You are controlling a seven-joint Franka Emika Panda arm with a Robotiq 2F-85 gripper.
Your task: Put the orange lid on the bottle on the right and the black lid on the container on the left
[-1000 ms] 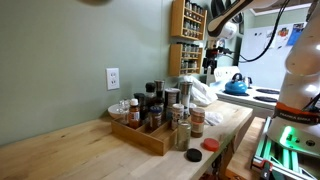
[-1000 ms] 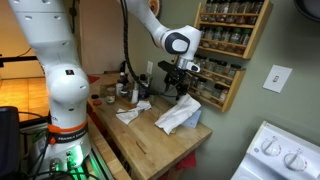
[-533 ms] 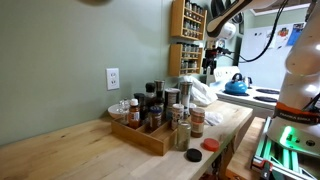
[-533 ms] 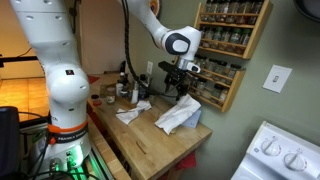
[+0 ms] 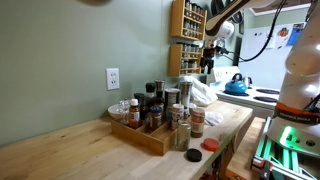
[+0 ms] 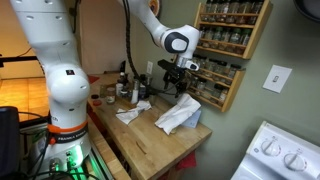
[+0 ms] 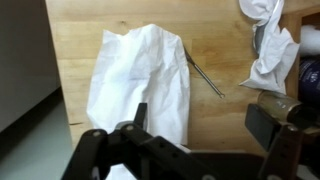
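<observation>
The black two-finger gripper [image 6: 178,88] hangs with its jaws spread and empty above a crumpled white cloth [image 7: 135,75] at the far end of the wooden butcher-block counter [image 5: 60,150]. The round orange lid [image 5: 210,144] and the round black lid [image 5: 194,155] lie near the counter's edge, beside a wooden tray of spice bottles [image 5: 150,135] and well apart from the gripper.

Orange lid [image 5: 210,144]: round, lying flat on the tabletop [image 5: 60,150], close to the long edge away from the wall. Black lid [image 5: 195,155]: round, flat, just beside the orange one and slightly farther from that edge. Bottle [image 5: 197,122] and container [image 5: 182,133]: upright, side by side, just behind the lids. Too small to tell whether they are uncapped.
</observation>
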